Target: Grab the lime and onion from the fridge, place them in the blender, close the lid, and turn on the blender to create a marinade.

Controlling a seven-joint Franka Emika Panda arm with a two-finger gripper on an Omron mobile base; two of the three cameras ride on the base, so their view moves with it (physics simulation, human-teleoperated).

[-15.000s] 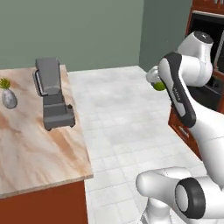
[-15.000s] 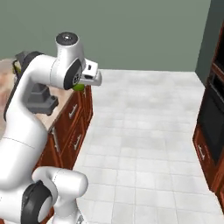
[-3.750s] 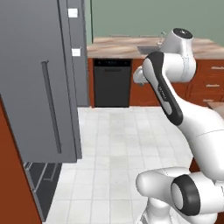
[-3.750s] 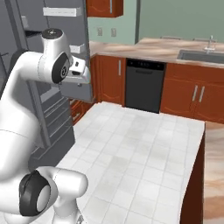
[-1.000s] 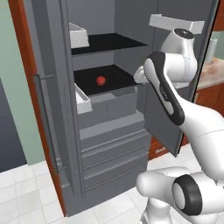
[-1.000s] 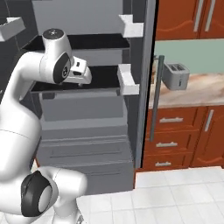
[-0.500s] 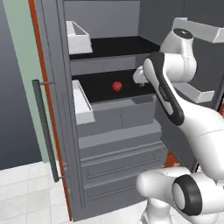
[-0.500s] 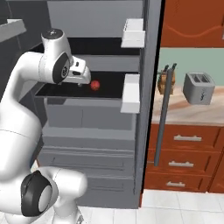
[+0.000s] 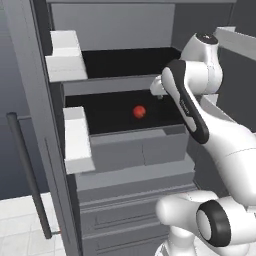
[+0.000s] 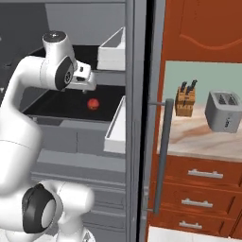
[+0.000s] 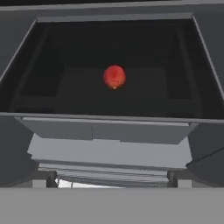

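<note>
Red and round, one onion (image 9: pixel 139 111) is seen lying alone on the black middle shelf of the open fridge (image 9: pixel 125 160), roughly at the shelf's centre and well back from its front edge. One shelf above it is also seen, grey-walled, and grey drawer fronts are stacked below.

Two white door bins (image 9: pixel 76 131) are counted on the door in the left base view, one above the other; two more are counted on the other door in the right base view. One long dark bar handle (image 10: pixel 162 159) is shown on each door.

The hand (image 10: pixel 85 87) is held in front of the middle shelf, above and short of the onion, touching nothing. Whether its fingers are spread or closed cannot be told — the wrist hides them in both base views, and the tips are not made out in the hand view.

From the hand view the onion (image 11: pixel 114 77) is met head-on, midway across, with bare shelf on every side.

The right base view alone takes in the table (image 10: pixel 203 137) beside the fridge — one toaster (image 10: pixel 224 117) and one knife block (image 10: pixel 185 101) standing on it, apart, with red-brown drawers beneath.
</note>
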